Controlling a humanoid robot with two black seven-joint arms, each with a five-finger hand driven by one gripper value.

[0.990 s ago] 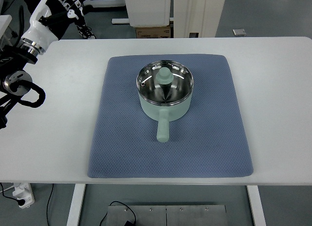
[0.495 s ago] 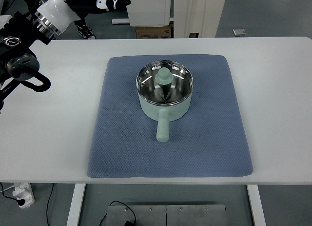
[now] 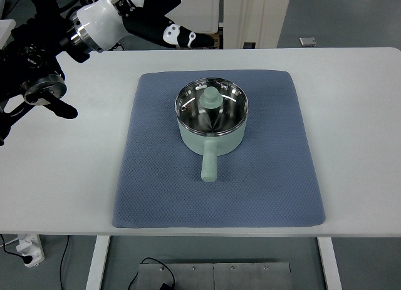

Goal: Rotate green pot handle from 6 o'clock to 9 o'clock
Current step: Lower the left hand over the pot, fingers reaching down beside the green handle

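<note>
Top view, one cam. White table (image 3: 69,177), blue quilted mat (image 3: 269,177) laid across its middle.

Green pot (image 3: 212,118) sits on mat, slightly toward 12 o'clock of mat centre. Pale green outside, shiny steel inside. Small pale green knob-shaped piece (image 3: 211,99) visible inside the pot; can't tell whether it's part of a lid or loose. Pot handle (image 3: 209,164) sticks out from pot wall toward 6 o'clock, straight, end resting over mat. Nothing touching handle or pot.

Left arm (image 3: 100,24) comes in from pic's left edge, at approx 10–11 o'clock from pot: black joints low left, white forearm section, then dark wrist reaching across toward 12 o'clock. Left hand (image 3: 172,32) is over table's far edge, at approx 11 o'clock from pot, well apart from it and clear of mat. Hand holds nothing. Fingers mostly dark and partly cut by the frame's top; looks loosely extended w/ white fingertip pieces (image 3: 188,37) pointing toward 3 o'clock, but exact spread can't be told for sure.

Right arm/hand: not in pic.

Bkgd beyond table at 12 o'clock: white cabinet bases (image 3: 188,11), cardboard box (image 3: 197,41) on grey floor. Power strip (image 3: 28,249) w/ cable on floor at approx 8 o'clock, below table edge.
</note>
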